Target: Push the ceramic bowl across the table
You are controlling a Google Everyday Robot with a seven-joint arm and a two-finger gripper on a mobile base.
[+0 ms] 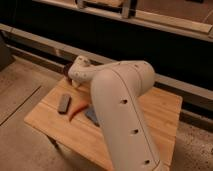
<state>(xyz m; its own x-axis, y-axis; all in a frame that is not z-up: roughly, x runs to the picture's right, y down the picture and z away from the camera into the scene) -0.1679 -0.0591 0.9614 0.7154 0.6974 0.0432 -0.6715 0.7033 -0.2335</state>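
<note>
The ceramic bowl point(66, 71) shows only as a dark maroon sliver at the far left corner of the table point(155, 112), mostly hidden behind my wrist. My gripper point(75, 83) hangs from the white wrist right beside the bowl, just over the table's far left edge. I cannot tell whether it touches the bowl. My thick white arm crosses the middle of the table and hides much of it.
A grey rectangular block point(63, 103) lies on the left part of the table. A curved orange-red object point(76, 110) lies next to it. A blue-grey pad point(92, 116) is partly under my arm. A dark wall with railings runs behind the table.
</note>
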